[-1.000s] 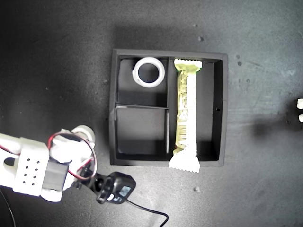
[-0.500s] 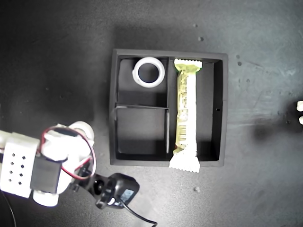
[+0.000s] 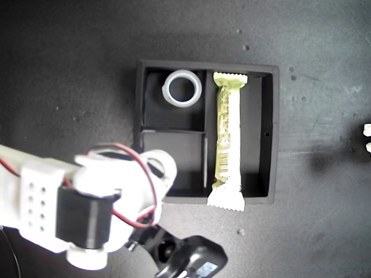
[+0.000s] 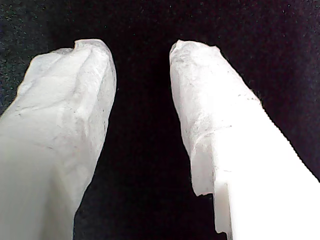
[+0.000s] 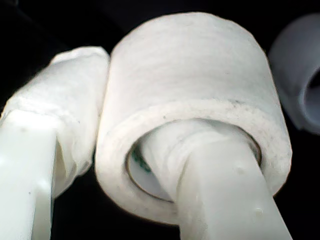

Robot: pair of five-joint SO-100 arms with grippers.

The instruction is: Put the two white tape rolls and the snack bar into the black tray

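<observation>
A matte black tabletop (image 3: 69,69), flecked with pale specks, fills the exterior view, with bare surface open on every side of the square matte black tray with raised walls (image 3: 276,133) that sits at centre. The tray has three compartments: two small square ones on the exterior view's left and one long one on its right. Two white tape rolls are in sight. The larger white ring-shaped roll (image 3: 182,88) lies flat in the far small compartment, near its walls. The smaller white roll with a greenish inner core (image 5: 192,107) is pinched by my second gripper (image 5: 150,140), one finger through its hole and the other pressed against its outer wall; the larger roll shows blurred at that view's edge. One long narrow snack bar in a pale yellow-green and white wrapper (image 3: 228,139) lies lengthwise in the long compartment, its near crimped end overhanging the tray's front wall. A white arm with red wires (image 3: 87,202) covers the tray's near corner on the exterior view's left, hiding part of the near small compartment. My first gripper (image 4: 142,50) hangs spread apart over dark surface, pinching nothing; two small white shapes are cut off at the exterior view's right edge.
</observation>
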